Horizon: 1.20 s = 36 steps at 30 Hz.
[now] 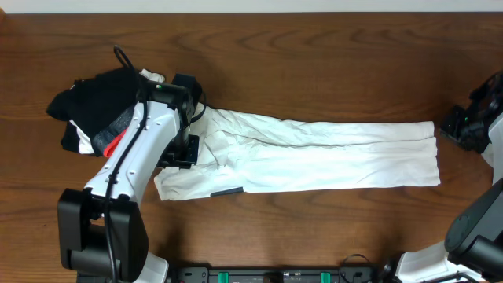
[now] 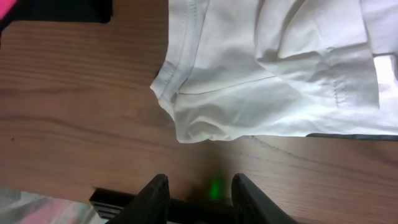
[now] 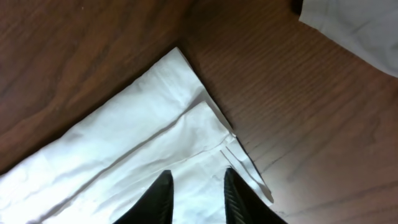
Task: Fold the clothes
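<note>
White T-shirt (image 1: 314, 153) is lying across the middle of the desk (image 1: 314, 63) as one long narrow strip, running from the left arm over to the right arm. Sides are looking tucked in already, so the lengthwise folds are reading as done. Crosswise folds are not done yet, since the strip is lying at full length. The left end is sitting bunched and wrinkled and probably needs smoothing. The right end is lying flat with a clean layered corner. Left fingers (image 2: 155, 196) are standing apart with nothing between them, hovering over bare wood just short of the crumpled left end. Right fingers (image 3: 160, 196) are also standing apart, hanging over the right corner of the shirt, and no cloth is showing pinched between them. I'm judging roughly half the task as finished, with the end-to-end folding remaining. Counts: one white T-shirt, two arms, one heap of black garments (image 1: 94, 110) with a grey-and-red band sitting at the far left. I cannot tell how many pieces that heap is holding.
</note>
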Available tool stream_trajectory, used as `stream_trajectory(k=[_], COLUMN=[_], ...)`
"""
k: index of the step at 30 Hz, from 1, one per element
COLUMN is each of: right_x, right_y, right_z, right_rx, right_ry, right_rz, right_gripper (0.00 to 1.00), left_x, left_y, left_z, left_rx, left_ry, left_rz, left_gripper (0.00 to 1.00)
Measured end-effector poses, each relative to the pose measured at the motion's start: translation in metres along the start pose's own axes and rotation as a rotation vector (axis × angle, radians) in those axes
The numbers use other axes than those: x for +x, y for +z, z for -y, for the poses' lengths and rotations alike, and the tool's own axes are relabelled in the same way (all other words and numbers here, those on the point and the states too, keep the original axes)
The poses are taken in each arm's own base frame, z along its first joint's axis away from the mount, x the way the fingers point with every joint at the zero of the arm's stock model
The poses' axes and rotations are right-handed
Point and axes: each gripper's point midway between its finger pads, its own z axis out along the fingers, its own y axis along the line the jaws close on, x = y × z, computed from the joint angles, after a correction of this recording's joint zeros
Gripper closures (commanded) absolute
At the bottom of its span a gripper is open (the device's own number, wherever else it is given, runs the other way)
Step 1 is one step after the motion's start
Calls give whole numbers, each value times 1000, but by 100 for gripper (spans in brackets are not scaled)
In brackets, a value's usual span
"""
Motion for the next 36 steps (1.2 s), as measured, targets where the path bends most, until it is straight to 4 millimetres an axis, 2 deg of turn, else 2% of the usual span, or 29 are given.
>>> stream_trajectory(k=[3, 7, 10, 14, 23, 27, 33, 36], right_x=[0, 0, 0, 0, 0, 0, 0, 0], right_y=[0, 0, 0, 0, 0, 0, 0, 0], right_z=[-1, -4, -5, -5, -6, -6, -6, -6], right_rx=[-3, -21, -28, -32, -35, -35, -35, -35], right_ry=[1, 0, 0, -1, -1, -1, -1, -1], right_rz=[0, -1, -2, -1, -2, -2, -2, -2], right_gripper=[67, 60, 58, 57, 57, 57, 57, 57], left_x=[-8, -27, -42, -57, -64, -61, -61, -54], left_y=[0, -3, -4, 6, 43, 55, 63, 68], left_z=[5, 27, 43, 59, 70, 73, 76, 76], left_rx=[28, 147, 221, 279, 307, 304, 303, 296], left_ry=[2, 16, 24, -1, -42, -39, -41, -40], left_rz=[31, 102, 165, 230, 232, 203, 181, 142], left_gripper=[59, 52, 47, 47, 48, 48, 88, 94])
